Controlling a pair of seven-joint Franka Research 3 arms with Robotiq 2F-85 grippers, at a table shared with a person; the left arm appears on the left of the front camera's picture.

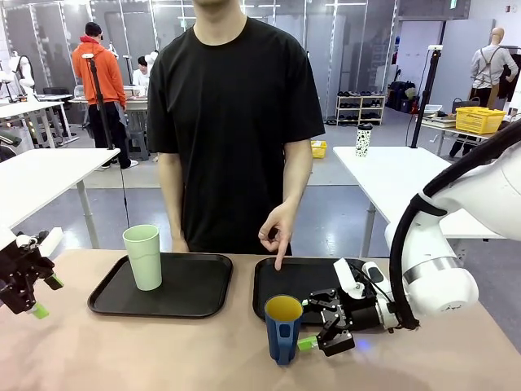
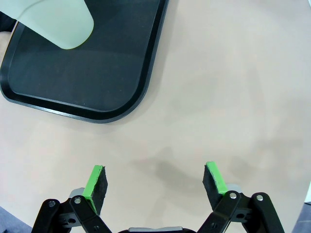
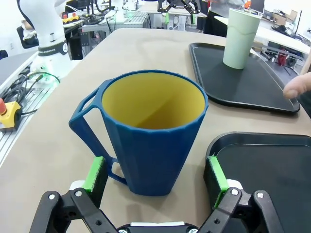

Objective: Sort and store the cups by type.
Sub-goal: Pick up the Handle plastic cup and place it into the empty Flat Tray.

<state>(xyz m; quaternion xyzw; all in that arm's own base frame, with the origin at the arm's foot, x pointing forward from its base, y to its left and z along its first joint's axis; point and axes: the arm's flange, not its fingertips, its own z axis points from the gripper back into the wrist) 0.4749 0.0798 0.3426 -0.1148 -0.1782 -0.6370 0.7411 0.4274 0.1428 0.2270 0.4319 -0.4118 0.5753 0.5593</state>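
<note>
Mug [image 3: 148,141] stands just ahead of the right pincer's [image 3: 154,177] wide-open fingers, ungripped. Tumbler [image 1: 143,257] sits on a tray [image 1: 195,289] beyond the left pincer [image 2: 154,182], open, empty. No readable writing.

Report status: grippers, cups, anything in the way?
Right gripper open just short of blue mug, not clamped. Left gripper open over bare table. Green tumbler on left tray. Person's hand points into right tray.

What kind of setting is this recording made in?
Probably a robotics lab or workshop: rows of white tables, a shoe rack by the far wall, and cabling with a red stop button beside the beige table.
</note>
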